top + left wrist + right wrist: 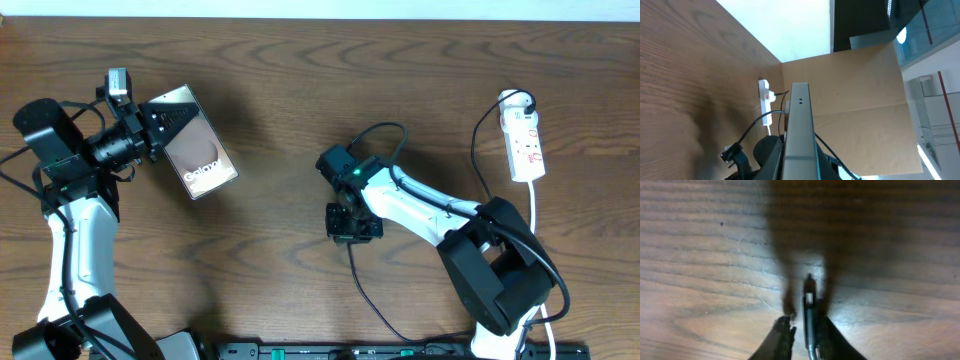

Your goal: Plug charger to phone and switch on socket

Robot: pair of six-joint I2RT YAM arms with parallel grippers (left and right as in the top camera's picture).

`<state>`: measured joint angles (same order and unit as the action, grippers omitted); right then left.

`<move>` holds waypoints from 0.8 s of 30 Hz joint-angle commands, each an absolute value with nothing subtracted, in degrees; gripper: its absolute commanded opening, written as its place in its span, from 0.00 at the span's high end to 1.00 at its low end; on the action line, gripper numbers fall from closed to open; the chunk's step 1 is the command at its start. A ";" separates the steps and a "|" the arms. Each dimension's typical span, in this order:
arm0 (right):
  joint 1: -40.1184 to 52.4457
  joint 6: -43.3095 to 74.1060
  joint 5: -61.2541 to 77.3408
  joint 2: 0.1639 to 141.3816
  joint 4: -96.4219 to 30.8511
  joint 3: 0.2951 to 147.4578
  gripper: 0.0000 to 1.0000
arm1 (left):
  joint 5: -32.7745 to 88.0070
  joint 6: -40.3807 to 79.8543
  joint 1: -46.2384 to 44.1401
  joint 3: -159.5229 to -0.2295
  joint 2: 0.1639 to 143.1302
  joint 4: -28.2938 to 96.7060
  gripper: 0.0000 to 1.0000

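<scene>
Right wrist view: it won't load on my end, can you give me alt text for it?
The small plug tip of the thin black charger cable stands between the right pincer's two dark fingers, pointing away from the camera, with the brown wooden table behind it. The picture is blurred, so whether the fingers clamp it cannot be told.

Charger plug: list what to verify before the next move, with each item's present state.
1. The phone is clamped in the left end effector: ok.
2. The charger plug tip sits between the fingers of the right end effector: ok.
3. Right grip firm on that tip: cannot tell.
4. Charger joined to the phone: not ok, they are well apart.
5. The socket switched on: cannot tell.
</scene>
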<state>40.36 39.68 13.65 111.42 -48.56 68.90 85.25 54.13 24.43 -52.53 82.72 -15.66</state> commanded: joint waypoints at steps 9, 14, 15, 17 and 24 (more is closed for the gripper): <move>40.60 39.24 14.72 115.39 -48.82 67.20 0.99 | 87.24 53.80 24.62 -53.04 81.97 -16.19 0.93; 40.42 35.64 20.51 115.39 -48.36 67.92 0.99 | 87.33 53.78 24.62 -53.04 81.97 -16.19 0.92; 40.40 33.98 22.37 115.39 -48.25 68.47 0.99 | 87.46 53.78 24.62 -53.04 81.97 -16.21 0.93; 40.34 28.51 28.14 115.39 -47.57 69.95 0.99 | 87.64 53.78 24.62 -53.04 81.97 -16.21 0.93; 40.45 10.87 49.06 115.28 -42.98 75.20 0.99 | 88.07 53.52 24.62 -53.04 81.97 -16.23 0.93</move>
<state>40.34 22.31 35.70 115.24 -44.47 72.10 85.67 54.02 24.45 -52.53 82.72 -15.68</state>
